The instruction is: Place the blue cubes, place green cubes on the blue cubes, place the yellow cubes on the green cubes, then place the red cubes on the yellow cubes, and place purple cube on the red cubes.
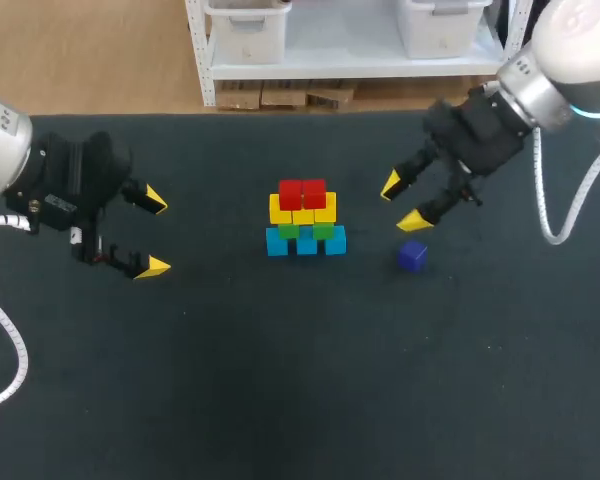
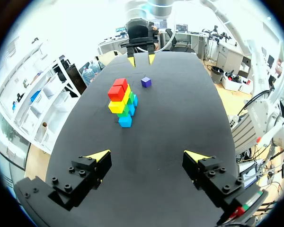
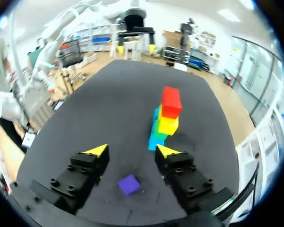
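**Step in hand:** the last one, the purple cube [image 1: 412, 256] onto the red cubes [image 1: 302, 193]. The four lower tiers are built as one stack [image 1: 302, 216] at mid counter [image 1: 280, 390], nearer its far edge. The purple cube lies flat on the counter, on the right-edge side of the stack and apart from it, touching nothing.

**Right gripper** [image 1: 403, 203]: fingers apart, holding nothing, hovering just beside the purple cube on its far side. In the right wrist view the cube sits low between the fingers, untouched.

**Left gripper** [image 1: 157, 233]: fingers apart, empty, near the left edge, well apart from the stack.

**Next move, as judged:** the right gripper descends over the purple cube, closes on two opposite faces, lifts it, and sets it centred across the seam of the red pair. A gentle release is called for, since a nudge could shift the upper tiers.

**Count:**
- blue cubes [image 1: 307, 243]: three
- green cubes [image 1: 323, 231]: two
- yellow cubes [image 1: 325, 208]: apparently three
- red cubes: two
- purple cube: one
- grippers: two
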You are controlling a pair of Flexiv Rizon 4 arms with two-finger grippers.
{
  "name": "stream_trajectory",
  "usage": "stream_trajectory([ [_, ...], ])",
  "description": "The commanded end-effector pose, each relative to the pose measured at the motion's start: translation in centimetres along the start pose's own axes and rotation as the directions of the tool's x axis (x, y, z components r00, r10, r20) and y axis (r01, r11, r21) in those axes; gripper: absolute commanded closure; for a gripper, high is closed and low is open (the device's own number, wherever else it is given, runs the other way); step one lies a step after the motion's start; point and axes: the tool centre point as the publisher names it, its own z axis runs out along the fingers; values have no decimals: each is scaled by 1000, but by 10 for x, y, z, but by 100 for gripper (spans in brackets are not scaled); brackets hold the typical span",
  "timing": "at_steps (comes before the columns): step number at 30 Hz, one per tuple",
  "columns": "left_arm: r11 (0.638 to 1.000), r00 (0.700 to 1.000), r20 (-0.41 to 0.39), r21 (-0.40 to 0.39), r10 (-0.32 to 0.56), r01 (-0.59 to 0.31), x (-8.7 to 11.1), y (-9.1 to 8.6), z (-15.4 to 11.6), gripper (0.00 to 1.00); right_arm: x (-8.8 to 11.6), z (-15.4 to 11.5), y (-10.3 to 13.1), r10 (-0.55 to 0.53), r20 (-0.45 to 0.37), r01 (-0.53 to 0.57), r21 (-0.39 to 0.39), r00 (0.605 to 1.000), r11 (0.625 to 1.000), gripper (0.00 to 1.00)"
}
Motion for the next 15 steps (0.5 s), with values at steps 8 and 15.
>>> stream_trajectory([
  [8, 1000, 1000, 9, -2, 3, -3, 3, -1, 0, 0, 48, -14, -9, -192, -30, 186, -153, 981, 971, 0],
  [15, 1000, 1000, 9, -2, 3, -3, 3, -1, 0, 0, 64, -12, -8, -240, -22, 232, -192, 970, 954, 0],
])
